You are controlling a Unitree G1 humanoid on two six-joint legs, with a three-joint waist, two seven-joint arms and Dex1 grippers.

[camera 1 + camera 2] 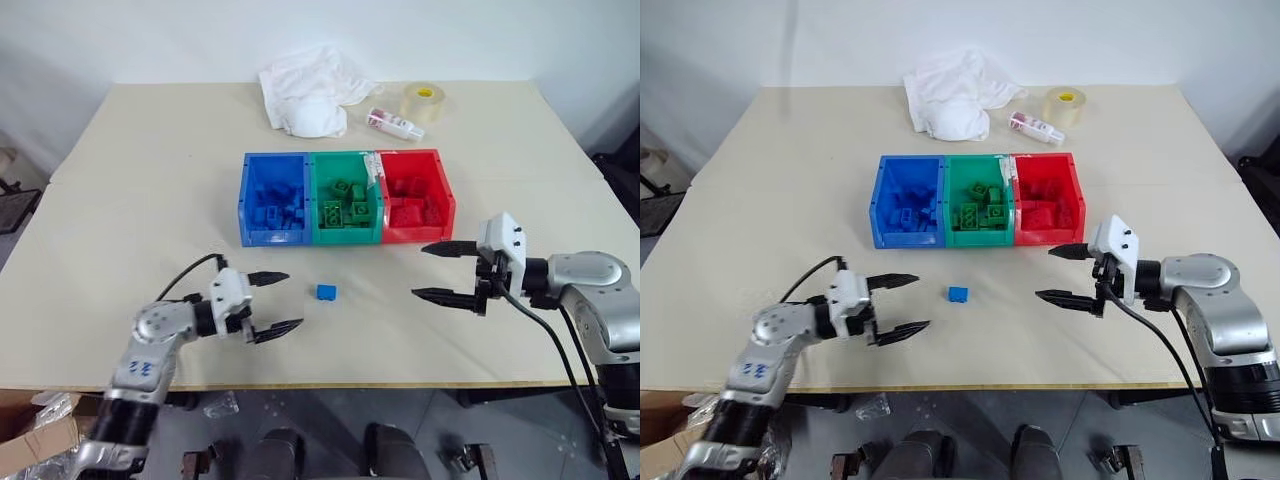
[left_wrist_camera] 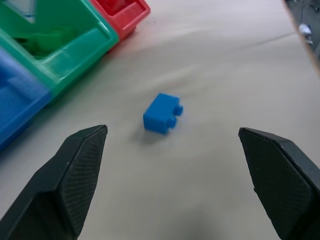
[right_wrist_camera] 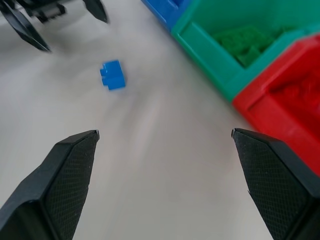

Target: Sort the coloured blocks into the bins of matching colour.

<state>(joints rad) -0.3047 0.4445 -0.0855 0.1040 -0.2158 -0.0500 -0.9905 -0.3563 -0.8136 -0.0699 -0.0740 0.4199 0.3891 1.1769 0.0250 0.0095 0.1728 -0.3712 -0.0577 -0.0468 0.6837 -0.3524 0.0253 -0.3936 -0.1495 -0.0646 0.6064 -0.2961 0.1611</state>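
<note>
Brick (image 1: 325, 292), blue and alone, lies on the bench (image 1: 150, 180) just in front of the bins (image 1: 345, 197), which hold the rest by colour. I see my left tool (image 1: 276, 302) and right tool (image 1: 441, 271) flanking it, both wide and empty.

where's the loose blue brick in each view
Left eye view: blue brick on the table, between both grippers' open jaws, in front of the green bin.
Right eye view: same spot.
Left wrist view: centre, bins beyond.
Right wrist view: upper left.
Shared landmark: the green bin.
</note>
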